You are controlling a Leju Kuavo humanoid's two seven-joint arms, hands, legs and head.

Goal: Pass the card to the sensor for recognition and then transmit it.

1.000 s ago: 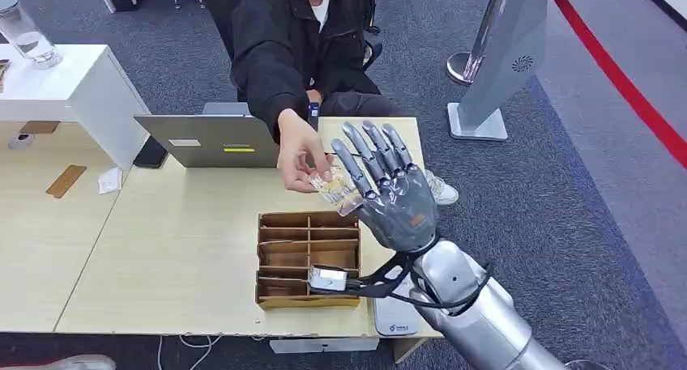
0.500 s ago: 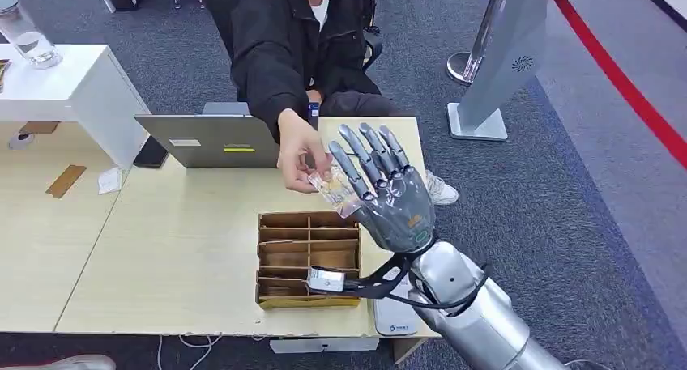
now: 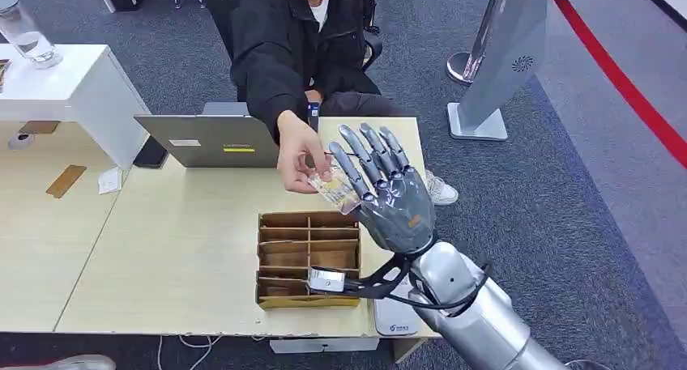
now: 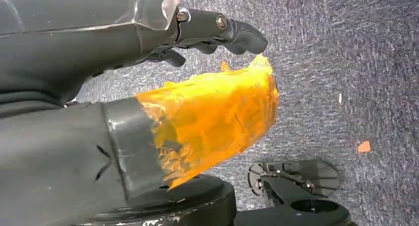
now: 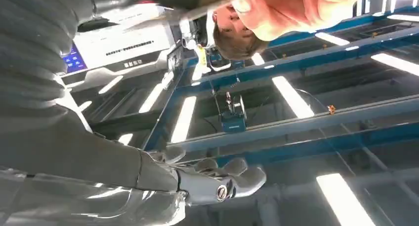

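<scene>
Right hand (image 3: 393,196) raised above the worktop (image 3: 186,248), fingers spread, clear card (image 3: 334,190) at its thumb side gripped only by a person's hand (image 3: 301,161), divided box (image 3: 308,259) below, left hand (image 4: 217,30) hanging with fingers extended

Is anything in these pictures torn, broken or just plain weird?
Yes: in the left wrist view, crumpled orange tape or film wraps the thick thumb of the left hand, its edges ragged as if makeshift or torn. On the table, nothing looks spilled or askew.
</scene>
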